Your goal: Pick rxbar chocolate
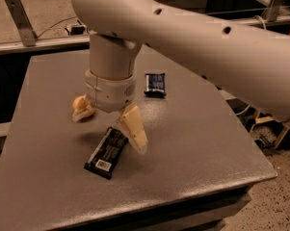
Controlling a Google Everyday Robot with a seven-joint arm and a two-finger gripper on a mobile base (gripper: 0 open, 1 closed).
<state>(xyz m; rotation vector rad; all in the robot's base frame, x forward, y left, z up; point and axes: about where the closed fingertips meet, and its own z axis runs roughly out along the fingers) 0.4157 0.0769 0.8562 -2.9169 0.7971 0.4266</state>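
Observation:
The rxbar chocolate (105, 154) lies flat on the grey table (197, 143), front left of centre. It is a long black wrapper with a white barcode patch at its near end. My gripper (109, 133) hangs from the big white arm just above the bar's far end. It is open, with one cream finger (135, 131) to the right of the bar and the other finger (82, 114) off to the left. The fingers hold nothing.
A shorter dark-blue packet (154, 84) lies further back on the table. An orange ball (79, 102) sits by my left finger, partly hidden by it. The table's right edge drops to the floor, with cables and a wooden frame there.

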